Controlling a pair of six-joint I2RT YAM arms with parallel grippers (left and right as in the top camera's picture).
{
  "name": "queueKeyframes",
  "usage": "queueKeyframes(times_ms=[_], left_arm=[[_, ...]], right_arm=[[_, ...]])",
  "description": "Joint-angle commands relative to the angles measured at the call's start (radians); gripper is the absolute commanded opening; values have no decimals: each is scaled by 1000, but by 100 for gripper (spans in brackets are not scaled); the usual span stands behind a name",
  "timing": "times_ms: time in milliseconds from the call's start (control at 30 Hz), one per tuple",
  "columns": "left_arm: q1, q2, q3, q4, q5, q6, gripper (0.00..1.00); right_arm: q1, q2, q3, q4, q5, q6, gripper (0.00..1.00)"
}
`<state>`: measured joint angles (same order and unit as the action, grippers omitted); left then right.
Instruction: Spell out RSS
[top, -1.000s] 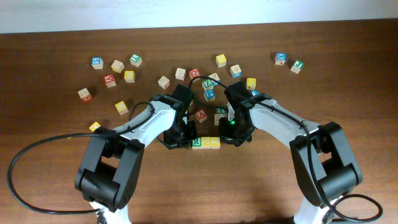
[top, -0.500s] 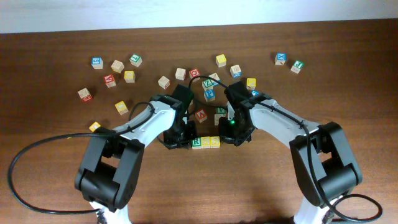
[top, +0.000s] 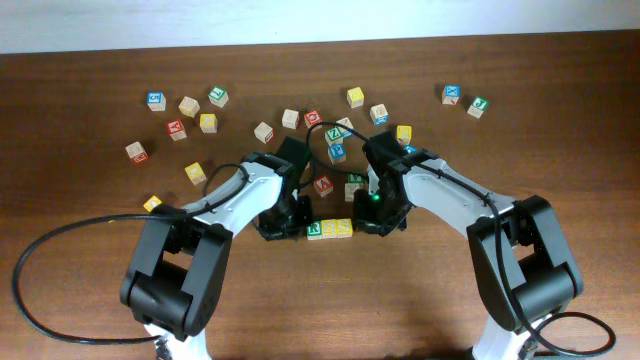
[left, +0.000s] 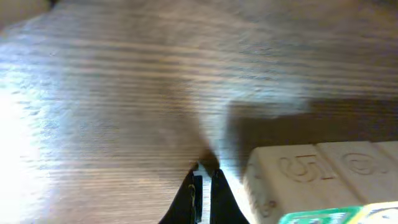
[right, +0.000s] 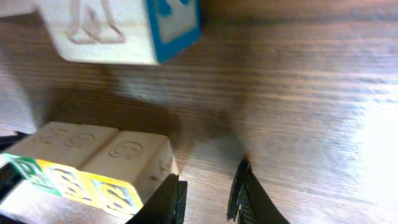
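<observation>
Three letter blocks stand in a touching row near the table's middle: a green R block (top: 314, 230), then a yellow S block (top: 330, 228) and a second yellow S block (top: 345, 227). My left gripper (top: 291, 226) sits just left of the row, shut and empty; in the left wrist view its fingers (left: 203, 186) rest on the wood beside the row (left: 311, 177). My right gripper (top: 371, 222) sits just right of the row, open and empty; in the right wrist view its fingers (right: 210, 190) stand next to the end S block (right: 134, 165).
Several loose letter blocks lie scattered behind the row, the nearest being a red one (top: 323, 184) and a green one (top: 354, 181). A blue-edged block (right: 124, 31) shows close behind my right gripper. More blocks lie at the far left (top: 152, 203) and far right (top: 478, 106).
My left gripper has barely moved and is still just left of the row. The three blocks and my right arm have barely moved.
</observation>
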<state>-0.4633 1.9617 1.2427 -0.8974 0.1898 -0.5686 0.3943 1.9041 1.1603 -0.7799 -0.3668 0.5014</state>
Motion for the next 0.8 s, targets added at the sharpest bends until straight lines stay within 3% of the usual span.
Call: queueKeyframes(times_ms=[0,167,200,233,300,333,367,567,767], left_arm=[[30,2,52,-60,-76,-3,0],[111,-151,173,-185,-164,18,0],[123,-196,189,-199,-169,17,3],[143,-262,204,-210,-169,17,10],[179,-365,206,-211,-169,17,47],[199,-409,206,-212,-169,17,67],[233,-469,206,-212,-169,17,99],[346,-591,206,-212,-224,17,99],[346,-591,206,-212,-224,17,99]], right_arm=[[-15,27,31,-56,99,5,20],[-108,-69,242,-345,183,-53,22],[-121,-118,281,-406,211,-62,27],[-127,-193,318,-475,245,-79,47],[-126,-328,333,-538,282,-79,67],[-126,-399,333,-565,296,-79,72],[-126,-539,332,-624,324,-79,98],[-126,-1019,330,-731,364,-74,99],[-126,-1145,330,-732,315,-75,98]])
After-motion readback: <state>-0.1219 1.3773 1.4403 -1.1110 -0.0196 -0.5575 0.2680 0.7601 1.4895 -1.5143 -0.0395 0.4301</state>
